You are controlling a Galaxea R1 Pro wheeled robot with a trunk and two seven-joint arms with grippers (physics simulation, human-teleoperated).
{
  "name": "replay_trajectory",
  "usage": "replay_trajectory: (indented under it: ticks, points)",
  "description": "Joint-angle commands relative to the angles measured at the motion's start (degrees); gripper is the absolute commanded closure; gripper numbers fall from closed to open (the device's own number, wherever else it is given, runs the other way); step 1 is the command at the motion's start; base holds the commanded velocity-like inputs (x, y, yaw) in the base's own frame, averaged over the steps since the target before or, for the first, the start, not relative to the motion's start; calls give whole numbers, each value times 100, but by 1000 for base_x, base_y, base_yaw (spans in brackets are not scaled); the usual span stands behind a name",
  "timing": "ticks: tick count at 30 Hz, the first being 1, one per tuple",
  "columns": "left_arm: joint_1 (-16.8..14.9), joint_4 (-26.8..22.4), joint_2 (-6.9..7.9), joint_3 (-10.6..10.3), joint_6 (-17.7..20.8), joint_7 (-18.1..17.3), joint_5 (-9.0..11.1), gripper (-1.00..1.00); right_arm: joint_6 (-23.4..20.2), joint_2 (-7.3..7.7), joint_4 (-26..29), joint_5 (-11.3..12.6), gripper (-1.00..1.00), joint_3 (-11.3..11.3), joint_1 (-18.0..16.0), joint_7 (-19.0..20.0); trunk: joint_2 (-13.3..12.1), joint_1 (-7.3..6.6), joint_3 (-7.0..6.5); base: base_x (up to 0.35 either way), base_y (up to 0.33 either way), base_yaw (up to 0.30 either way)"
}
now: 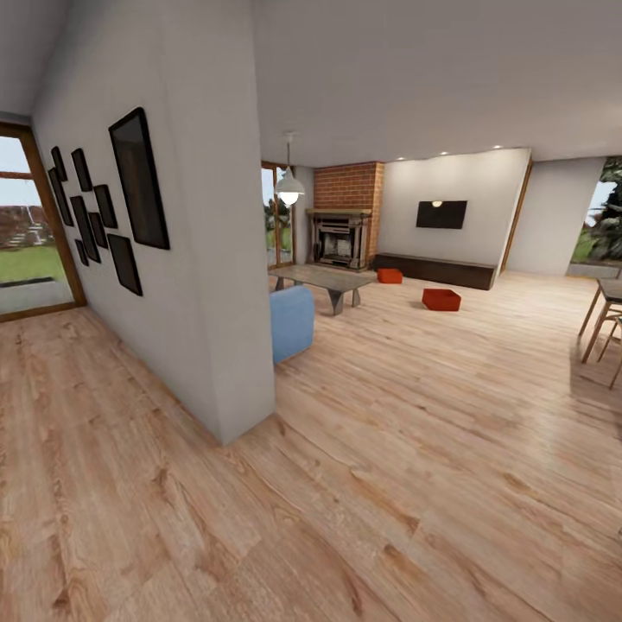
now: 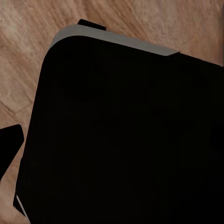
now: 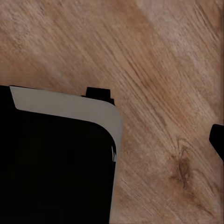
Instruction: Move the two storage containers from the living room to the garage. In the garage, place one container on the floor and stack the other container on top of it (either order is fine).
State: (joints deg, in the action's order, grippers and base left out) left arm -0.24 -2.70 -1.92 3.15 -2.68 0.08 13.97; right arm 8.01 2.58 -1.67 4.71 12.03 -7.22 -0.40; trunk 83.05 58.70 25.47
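Far across the living room, the two storage containers sit on the light wood plank floor (image 1: 406, 449). One orange-red box (image 1: 390, 276) lies near the fireplace and the long dark bench. The other orange-red box (image 1: 441, 299) lies a little nearer to me and to the right. Both are far beyond arm's reach. In the left wrist view one dark fingertip (image 2: 9, 145) shows at the frame's edge above the wood floor. In the right wrist view one dark fingertip (image 3: 217, 140) shows in the same way. The gap between either pair of fingers spans the frame. The garage is out of view.
A white wall corner (image 1: 233, 345) with black picture frames juts out close on my left. Behind it stand a blue seat (image 1: 292, 321) and a low grey table (image 1: 324, 281). Chairs and a table (image 1: 605, 320) stand at the right. My black base (image 2: 126, 140) lies under both wrists.
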Motion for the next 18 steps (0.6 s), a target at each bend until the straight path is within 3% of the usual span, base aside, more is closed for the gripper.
replay_trajectory:
  ticks: [1, 18]
  points:
    - [-2, 2, -2, 30, -21, 3, 9, -100, 34, -1, -18, 45, -100, 54, -7, -4, 3, 3, 6, 323, 0, 0]
    - [-2, 5, -2, 36, -66, 5, 47, -100, 34, -7, -18, 59, -100, 58, -7, -4, 3, 3, 6, 323, 0, 0]
